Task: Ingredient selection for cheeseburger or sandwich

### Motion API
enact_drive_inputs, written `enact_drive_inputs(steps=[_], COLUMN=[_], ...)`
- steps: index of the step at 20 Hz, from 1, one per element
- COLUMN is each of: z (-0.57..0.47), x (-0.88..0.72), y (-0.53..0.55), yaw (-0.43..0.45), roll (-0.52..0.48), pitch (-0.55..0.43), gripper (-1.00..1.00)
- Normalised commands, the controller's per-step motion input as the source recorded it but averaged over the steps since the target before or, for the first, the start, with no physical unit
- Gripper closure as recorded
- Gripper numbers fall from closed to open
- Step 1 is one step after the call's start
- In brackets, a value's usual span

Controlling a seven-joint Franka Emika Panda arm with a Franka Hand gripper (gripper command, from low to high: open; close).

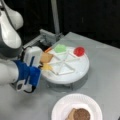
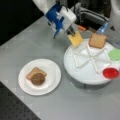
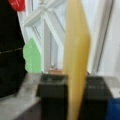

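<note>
On the paper plate (image 2: 51,71) at a front view's left, toast (image 2: 33,71) under the patty (image 2: 38,78) — further right, gripper (image 2: 71,32) jaws clenched on the cheese (image 2: 75,38), lifted over the divided tray's (image 2: 82,75) rim; beyond, second toast (image 2: 97,40), lettuce (image 2: 115,54), tomato (image 2: 110,72).

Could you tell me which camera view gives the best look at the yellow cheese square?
A front view shows the cheese square best: its flat face hangs clear from the gripper above the tray rim. In a front view the gripper partly hides it; the wrist view shows it edge-on.
</note>
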Motion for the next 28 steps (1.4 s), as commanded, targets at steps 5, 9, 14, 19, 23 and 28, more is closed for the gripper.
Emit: enact_drive_inputs(steps=[5,9,14,19,23,28], z=[0.32,0.22,0.09,0.10,0.10,0.22], x=[0.10,0.47,0.57,0.60,0.68,0.62], y=[0.02,-0.03,0.02,-0.08,-0.36,-0.54], yaw=[-0.092,0.037,0.190,0.317,0.326,0.243], roll=[-0.348,-0.353,-0.223,-0.069,0.028,0.051], pitch=[0.088,0.088,0.110,0.156,0.220,0.307], gripper=[1.00,1.00,1.00,1.00,1.00,1.00])
